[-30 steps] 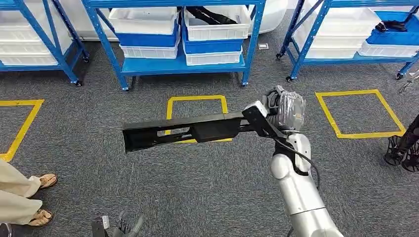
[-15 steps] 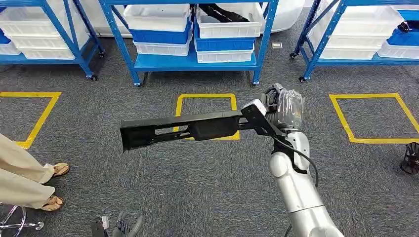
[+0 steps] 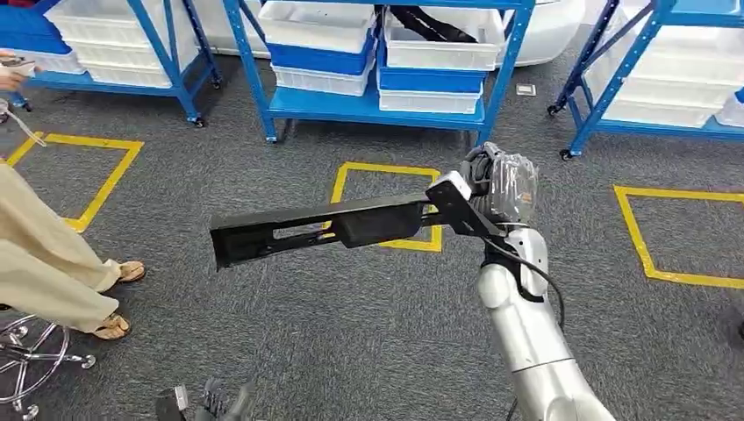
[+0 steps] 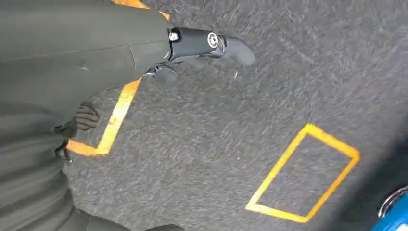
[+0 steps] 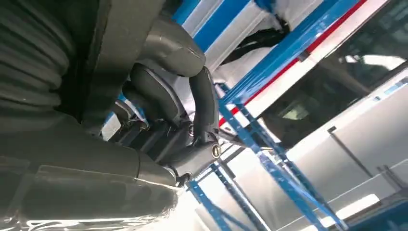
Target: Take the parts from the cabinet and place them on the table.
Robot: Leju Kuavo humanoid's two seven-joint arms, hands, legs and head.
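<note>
You had the long black part (image 3: 325, 230) up in the air over the grey carpet (image 3: 351, 342), gripped at its one end by the right robot hand (image 3: 491, 189), whose fingers (image 5: 192, 110) were curled around it. From that robot hand the part ran out toward nine o'clock, dipping a little at its free end, so its long axis lay nearly level and crosswise to your view, passing over the yellow floor square (image 3: 386, 206) at about twelve o'clock of the picture's centre. The left robot hand (image 3: 211, 405) hung low at seven o'clock, carrying nothing; its thumb (image 4: 207, 43) stuck out straight, though how wide the other fingers stood you could not have told. The blue shelving (image 3: 377, 105) with its white bins (image 3: 439, 48) stood beyond at twelve o'clock, well apart from the part, and a person's legs (image 3: 53, 263) were at nine o'clock, near the free end. No bench was to be seen, so I judge the carry was under way with the setting-down left to do; that overhanging free end is what you would have had to watch when turning.
</note>
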